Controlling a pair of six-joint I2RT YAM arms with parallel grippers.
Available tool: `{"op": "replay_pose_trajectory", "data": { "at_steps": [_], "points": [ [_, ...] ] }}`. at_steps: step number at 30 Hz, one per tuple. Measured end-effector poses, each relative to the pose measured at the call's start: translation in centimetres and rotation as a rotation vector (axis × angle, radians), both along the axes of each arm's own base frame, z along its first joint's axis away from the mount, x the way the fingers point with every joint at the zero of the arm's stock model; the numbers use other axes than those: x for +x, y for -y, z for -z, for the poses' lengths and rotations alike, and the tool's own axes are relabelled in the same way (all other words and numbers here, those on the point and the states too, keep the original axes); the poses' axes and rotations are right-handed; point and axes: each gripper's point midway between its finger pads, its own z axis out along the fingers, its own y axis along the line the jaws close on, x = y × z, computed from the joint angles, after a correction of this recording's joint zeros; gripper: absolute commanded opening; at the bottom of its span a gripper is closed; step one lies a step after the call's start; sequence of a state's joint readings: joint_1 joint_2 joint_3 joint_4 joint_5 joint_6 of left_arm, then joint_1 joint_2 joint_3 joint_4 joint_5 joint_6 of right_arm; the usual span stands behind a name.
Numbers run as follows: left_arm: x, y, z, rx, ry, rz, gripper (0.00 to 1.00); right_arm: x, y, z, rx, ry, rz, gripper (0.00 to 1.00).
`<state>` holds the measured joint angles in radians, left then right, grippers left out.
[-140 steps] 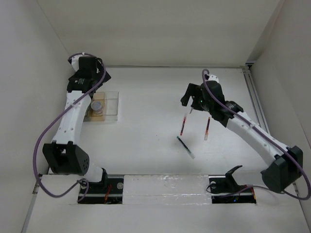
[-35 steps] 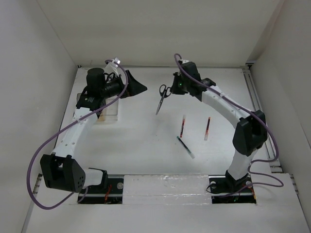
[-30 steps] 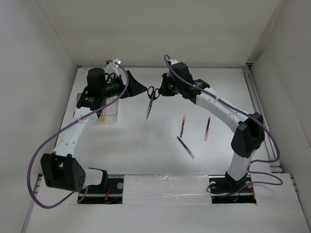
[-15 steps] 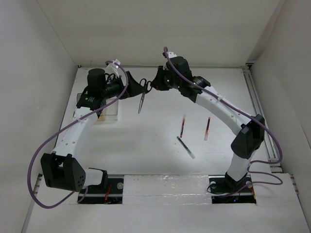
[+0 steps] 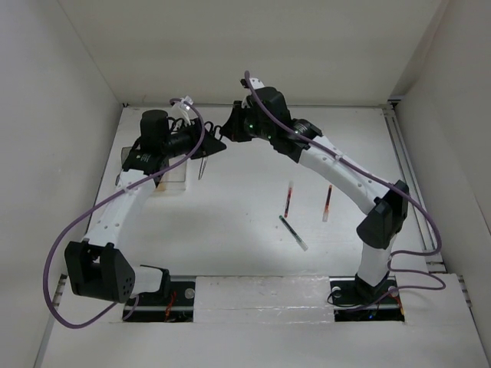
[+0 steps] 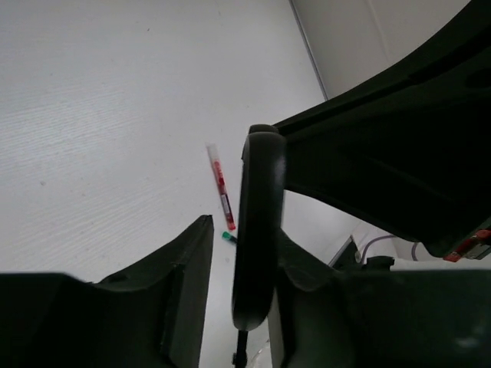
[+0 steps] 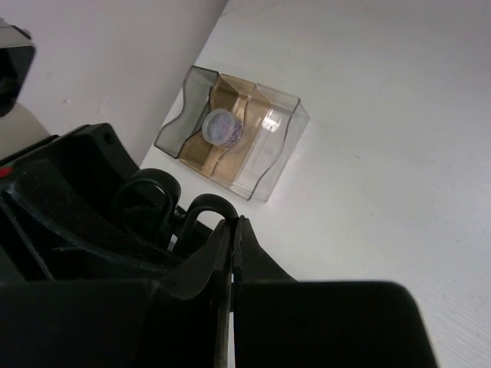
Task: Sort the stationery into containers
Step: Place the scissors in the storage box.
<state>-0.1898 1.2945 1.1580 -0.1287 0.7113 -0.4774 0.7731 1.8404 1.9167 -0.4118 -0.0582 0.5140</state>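
The black-handled scissors (image 5: 201, 167) hang blades down in the air between the two arms. My right gripper (image 5: 230, 132) (image 7: 234, 230) is shut on one handle loop (image 7: 205, 211). My left gripper (image 5: 217, 142) (image 6: 245, 234) has closed on the other loop (image 6: 257, 230), which lies against its right finger. Two red pens (image 5: 288, 198) (image 5: 327, 202) and a black pen (image 5: 292, 232) lie on the table to the right. The clear tray (image 7: 284, 146) (image 5: 181, 167) with tan inside holds the greyish roll (image 7: 222, 126). The tray is smoky grey at one end.
White walls close in the table on the left, back and right. The left arm's forearm (image 5: 123, 203) stretches over the tray's near side. One red pen (image 6: 220, 188) shows below the left gripper in its wrist view.
The right arm has carried the scissors leftwards to the left gripper. The left gripper's jaws, wide apart a second ago, have closed in on a handle loop.
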Motion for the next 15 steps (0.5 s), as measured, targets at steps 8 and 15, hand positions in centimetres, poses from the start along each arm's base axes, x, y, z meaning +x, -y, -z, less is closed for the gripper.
{"op": "replay_pose_trajectory", "data": {
  "at_steps": [8, 15],
  "points": [
    [0.0, 0.1, 0.9, 0.018, -0.030, 0.005, 0.00, 0.5, -0.3, 2.0, -0.028, -0.032, 0.012, 0.01],
    [0.2, -0.3, 1.9, 0.064, -0.067, -0.033, 0.00, 0.8, -0.4, 3.2, -0.029, -0.034, 0.016, 0.00]
  ]
}}
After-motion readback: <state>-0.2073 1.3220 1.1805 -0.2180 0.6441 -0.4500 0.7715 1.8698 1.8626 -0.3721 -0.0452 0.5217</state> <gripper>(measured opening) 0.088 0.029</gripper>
